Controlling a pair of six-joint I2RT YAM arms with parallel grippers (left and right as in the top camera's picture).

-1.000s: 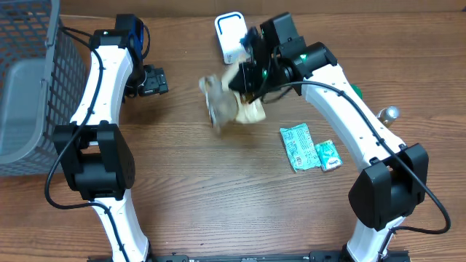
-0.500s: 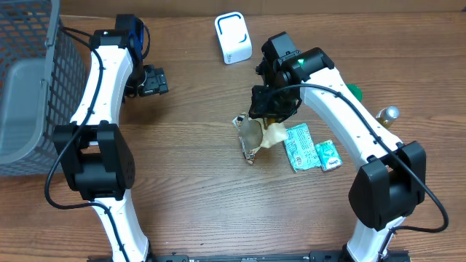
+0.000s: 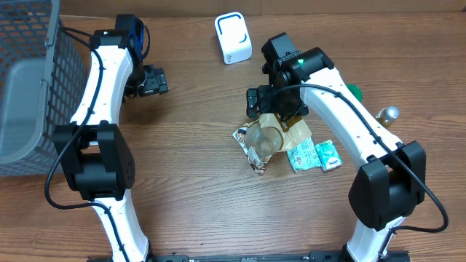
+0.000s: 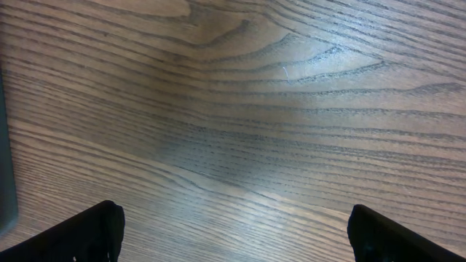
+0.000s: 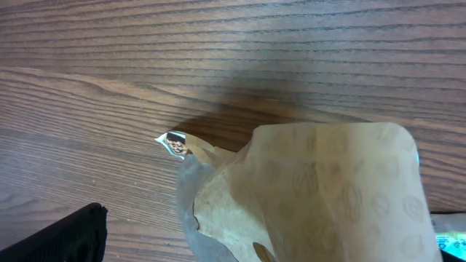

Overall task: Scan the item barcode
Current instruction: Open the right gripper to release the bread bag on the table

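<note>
1 basket sat beside L gripper, jaws wide, nothing betw. 1 bag lay on table just under R gripper, jaws apart, not gripping. 1 scanner near; 2 packets beside bag.

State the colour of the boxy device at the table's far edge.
White boxy device with blue trim; overhead view.

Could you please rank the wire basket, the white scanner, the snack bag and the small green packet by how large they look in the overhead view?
1. wire basket, largest even though the frame cuts it off
2. snack bag
3. white scanner
4. small green packet, smallest
</note>
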